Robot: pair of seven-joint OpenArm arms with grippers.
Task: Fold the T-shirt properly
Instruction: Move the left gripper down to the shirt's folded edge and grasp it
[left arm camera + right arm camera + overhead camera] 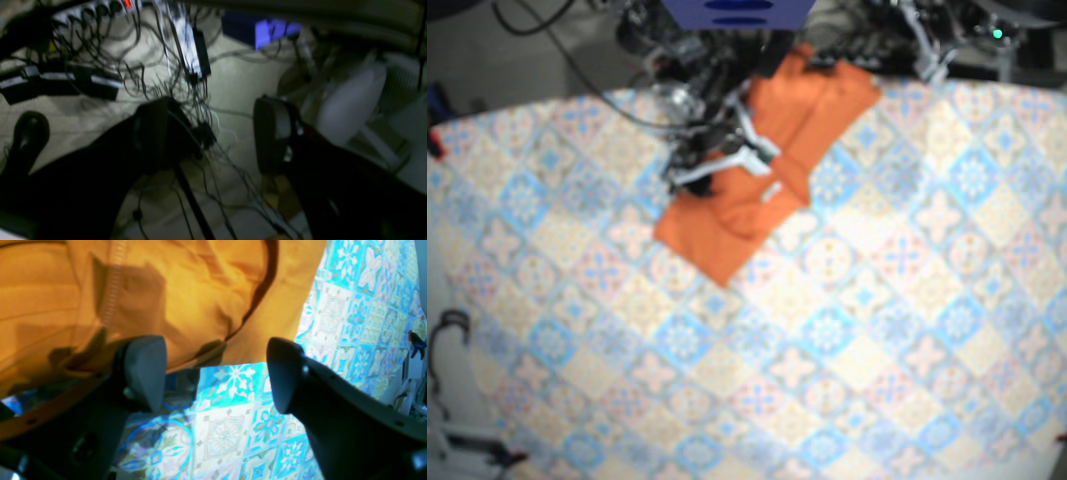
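No legible text or labels.

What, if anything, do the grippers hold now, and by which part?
Nothing is held. The right gripper and the left gripper are open; the orange fabric T-shirt lies outside both.

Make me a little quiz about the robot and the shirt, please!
1. True or false: the right gripper is shut on the T-shirt.
2. Pick one: what does the left gripper hang over? A) the T-shirt B) cables on the floor C) a plate
3. Short answer: what colour is the T-shirt?

Key: 1 false, its jaws are wide apart; 2 B; 3 orange.
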